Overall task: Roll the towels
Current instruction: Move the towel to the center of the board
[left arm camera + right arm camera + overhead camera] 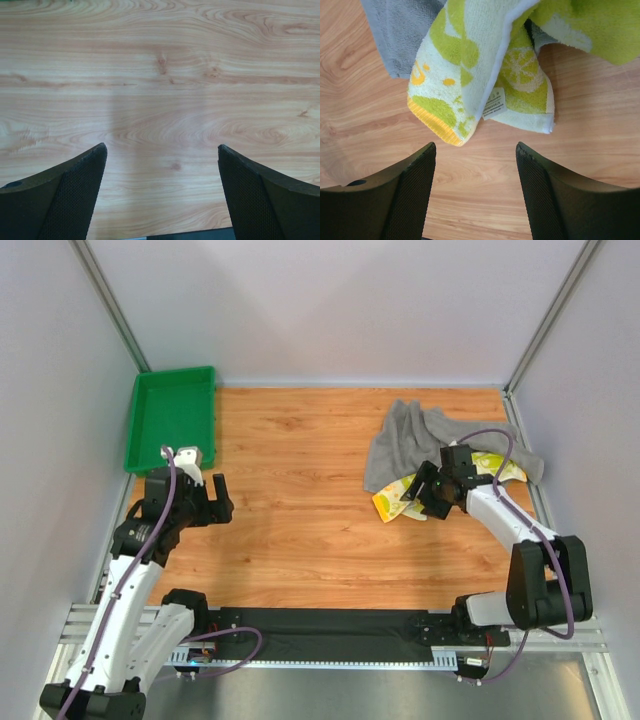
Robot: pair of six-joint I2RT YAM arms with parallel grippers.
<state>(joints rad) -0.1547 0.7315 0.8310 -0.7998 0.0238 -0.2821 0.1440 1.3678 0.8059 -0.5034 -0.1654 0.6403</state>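
Top view: the grey towel (405, 435) and printed towel (392, 505) are heaped at the right of the desk (300, 490), the right gripper (422, 495) beside them; left wrist: the left gripper (161, 146) is held apart over wood; right wrist: jaws are parted, the printed towel just ahead, ungripped.

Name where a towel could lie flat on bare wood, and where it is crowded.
Free: the middle of the table, between the left gripper and the grey towel, and the strip along its near edge. Crowded: the far right, where it and the printed towel lie bunched, the right gripper at their edge. The green tray fills the far left corner.
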